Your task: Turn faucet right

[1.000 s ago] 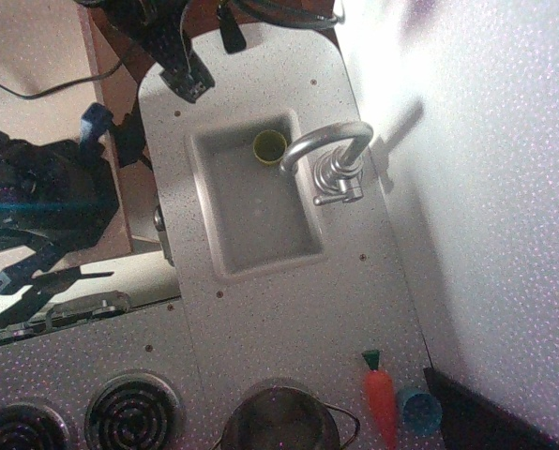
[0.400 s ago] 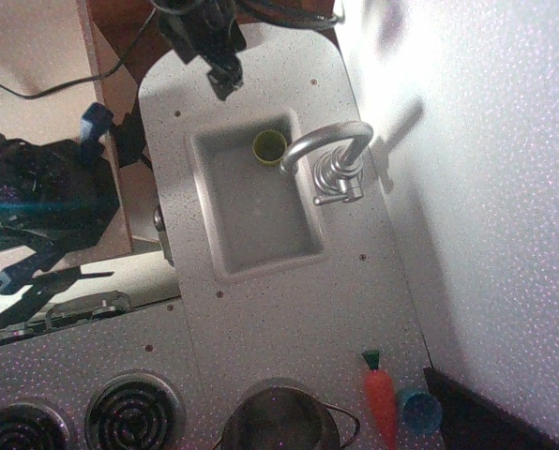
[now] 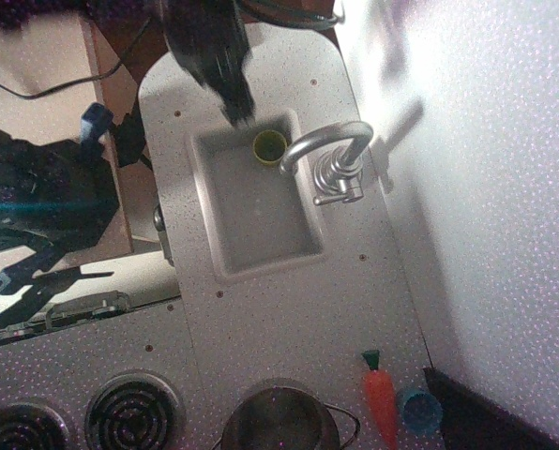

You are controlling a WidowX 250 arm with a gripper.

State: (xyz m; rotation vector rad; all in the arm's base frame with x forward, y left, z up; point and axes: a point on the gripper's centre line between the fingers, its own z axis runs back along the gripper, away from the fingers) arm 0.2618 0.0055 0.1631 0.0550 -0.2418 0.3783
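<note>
Silver metal faucet (image 3: 334,159) stands on the speckled counter (image 3: 289,309) at the sink's (image 3: 251,202) right rim, gooseneck spout arching left over the basin toward a yellow-green cup (image 3: 269,145) in the basin's upper corner. The gripper (image 3: 238,111) hangs up and to the left of the spout, apart from it — its dark tip is over the sink's upper rim, just beside the cup. The arm reaches down from the top edge, blurred; whether the fingers are apart or together cannot be told. A carrot (image 3: 381,398) lies near the bottom edge.
</note>
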